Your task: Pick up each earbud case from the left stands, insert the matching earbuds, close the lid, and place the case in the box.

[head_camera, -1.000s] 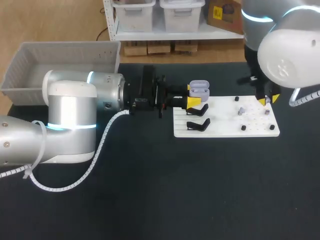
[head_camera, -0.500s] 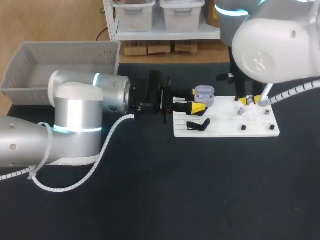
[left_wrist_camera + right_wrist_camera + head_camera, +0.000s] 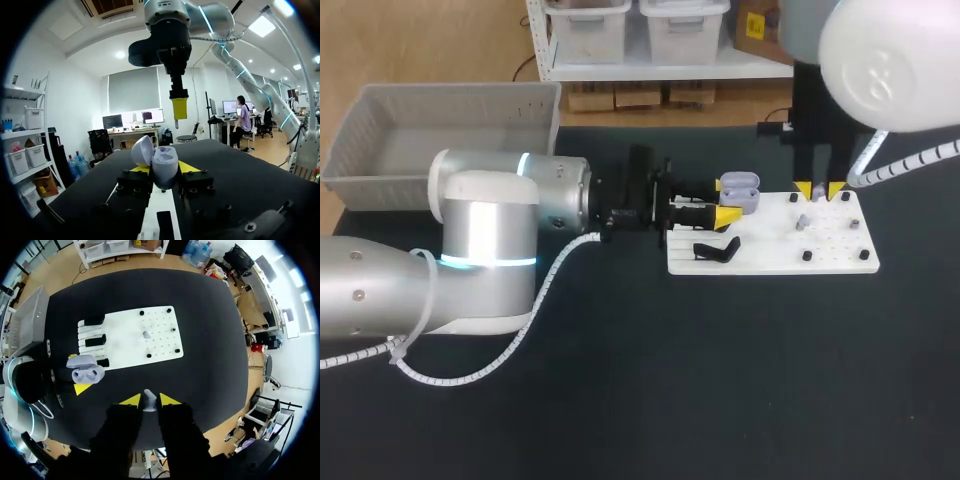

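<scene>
My left gripper is shut on a lavender earbud case, held with its lid open over the left part of the white board. The left wrist view shows the case between the yellow tips, with my right gripper hanging above and beyond it. That right gripper is over the board's back edge, right of the case. In the right wrist view it is shut on a small grey earbud, with the open case to the left. A second earbud stands on the board.
Three black stands sit on the board's left part, with small black pegs to the right. A grey bin stands at the back left. My left arm stretches across the left half of the dark table.
My right arm has swung left from the board's right end to its back edge, closer to the case. My left gripper has carried the case slightly to the right.
</scene>
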`<state>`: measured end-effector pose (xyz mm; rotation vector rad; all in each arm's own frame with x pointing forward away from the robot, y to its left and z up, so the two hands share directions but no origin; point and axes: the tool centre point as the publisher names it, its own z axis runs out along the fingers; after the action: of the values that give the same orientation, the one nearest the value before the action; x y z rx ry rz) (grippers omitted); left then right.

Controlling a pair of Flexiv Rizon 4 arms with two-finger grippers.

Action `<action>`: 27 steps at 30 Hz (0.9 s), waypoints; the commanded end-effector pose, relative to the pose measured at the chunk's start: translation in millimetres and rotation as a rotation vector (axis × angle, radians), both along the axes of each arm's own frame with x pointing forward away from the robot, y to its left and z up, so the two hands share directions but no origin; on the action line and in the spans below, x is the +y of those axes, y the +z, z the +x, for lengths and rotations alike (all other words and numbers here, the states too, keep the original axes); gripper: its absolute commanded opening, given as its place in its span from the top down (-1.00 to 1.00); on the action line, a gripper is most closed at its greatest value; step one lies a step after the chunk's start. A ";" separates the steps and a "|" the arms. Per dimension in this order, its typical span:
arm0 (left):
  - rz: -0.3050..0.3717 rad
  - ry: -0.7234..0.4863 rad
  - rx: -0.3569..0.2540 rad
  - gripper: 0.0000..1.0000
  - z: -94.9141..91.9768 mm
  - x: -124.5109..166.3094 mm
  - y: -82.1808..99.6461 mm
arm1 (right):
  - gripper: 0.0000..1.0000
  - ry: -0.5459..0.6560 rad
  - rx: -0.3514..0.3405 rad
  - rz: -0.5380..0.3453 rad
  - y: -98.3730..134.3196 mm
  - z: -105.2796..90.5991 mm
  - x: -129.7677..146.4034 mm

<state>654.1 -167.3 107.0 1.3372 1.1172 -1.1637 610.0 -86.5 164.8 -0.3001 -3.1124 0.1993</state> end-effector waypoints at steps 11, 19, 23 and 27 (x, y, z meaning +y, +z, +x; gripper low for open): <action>-0.001 0.006 -0.002 1.00 -1.6 -0.3 -0.2 | 1.00 -0.049 -0.004 -0.057 -0.1 -1.4 10.4; -0.001 0.006 -0.002 1.00 -1.6 -0.3 -0.2 | 1.00 -0.281 -0.019 -0.182 4.3 6.1 37.3; -0.001 0.006 -0.002 1.00 -1.6 -0.3 -0.2 | 1.00 -0.336 -0.023 -0.172 -2.1 15.6 47.6; -0.001 0.006 -0.002 1.00 -1.6 -0.3 -0.2 | 1.00 -0.362 -0.030 -0.157 0.7 21.7 54.3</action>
<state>654.0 -167.7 107.3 1.3374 1.1188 -1.1629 625.0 -37.3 163.8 -0.8612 -3.0295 0.3833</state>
